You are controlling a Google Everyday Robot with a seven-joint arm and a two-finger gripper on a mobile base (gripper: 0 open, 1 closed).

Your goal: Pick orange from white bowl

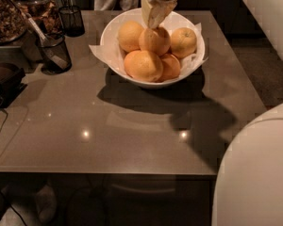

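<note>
The white bowl (114, 55), lined with crumpled white paper, stands at the far middle of the table and holds several oranges. A large deep orange one, the orange (155, 42), lies at the centre of the pile. My pale gripper (153, 17) comes down from the top edge and hangs right over this orange, its tip at or just above the skin. Another big orange (142, 66) sits at the front of the bowl, and a paler one (183, 42) at the right.
Two dark mesh cups (54, 53) (71, 20) stand at the far left beside a tray of brown food (7, 18). A dark object (4, 81) lies at the left edge. My white arm body (254, 173) fills the lower right. The brown table (108, 135) runs toward the camera.
</note>
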